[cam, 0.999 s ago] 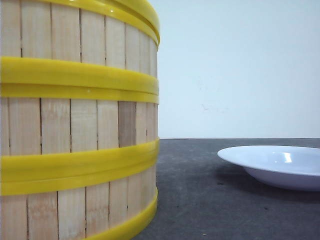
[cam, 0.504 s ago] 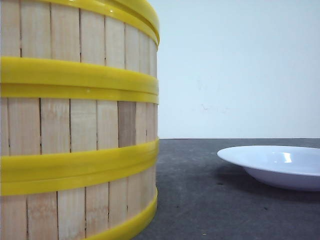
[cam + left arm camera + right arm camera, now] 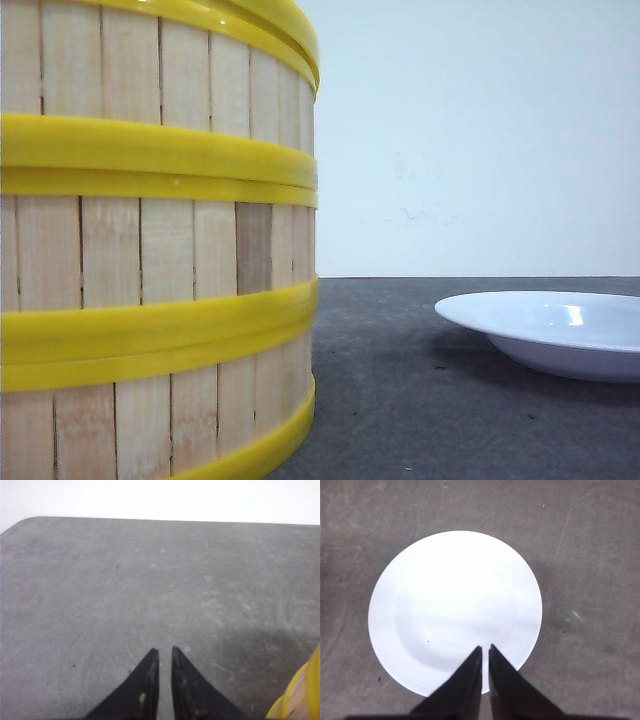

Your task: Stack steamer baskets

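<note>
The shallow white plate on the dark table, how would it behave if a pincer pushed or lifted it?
The shallow round white plate looks glossy, so it would probably slide on the grey table and slip in a pinch. Its thin flared rim suggests it is rigid and chips easily. Low and wide, it seems unlikely to tip.

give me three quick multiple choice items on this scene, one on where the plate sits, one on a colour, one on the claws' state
1. In the front view, the white plate lies to which side of the steamer baskets?
A. left
B. right
C. on top

2. The baskets' rims are
A. yellow
B. red
C. black

3. The right claw is
A. shut on the plate
B. wide open
C. shut, holding nothing

Key: 1 B, the plate is at the right edge. 2 A, yellow bands ring the slats. 3 C, its tips nearly meet above the plate; the left claw looks the same over the bare table.
</note>
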Controlling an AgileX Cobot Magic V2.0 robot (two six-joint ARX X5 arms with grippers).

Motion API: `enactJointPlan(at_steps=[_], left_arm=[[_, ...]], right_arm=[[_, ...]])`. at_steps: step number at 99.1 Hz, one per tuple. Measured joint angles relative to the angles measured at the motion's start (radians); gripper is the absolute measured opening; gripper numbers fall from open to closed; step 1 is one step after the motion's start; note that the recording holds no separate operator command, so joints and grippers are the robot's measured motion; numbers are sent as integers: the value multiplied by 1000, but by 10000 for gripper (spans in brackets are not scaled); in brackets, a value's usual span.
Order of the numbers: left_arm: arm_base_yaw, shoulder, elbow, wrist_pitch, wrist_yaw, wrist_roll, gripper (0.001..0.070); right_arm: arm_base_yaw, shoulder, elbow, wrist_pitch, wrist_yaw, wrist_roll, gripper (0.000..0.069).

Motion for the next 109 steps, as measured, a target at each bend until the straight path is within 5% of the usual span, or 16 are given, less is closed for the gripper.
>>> enactJointPlan(at_steps=[37, 109], left_arm=[[9, -178, -239, 139, -1, -7, 18], [15, -180, -247, 156, 59, -29, 18]], right_arm=[[0, 0, 0, 0, 0, 0, 16], [0, -1, 0, 0, 0, 0, 16]])
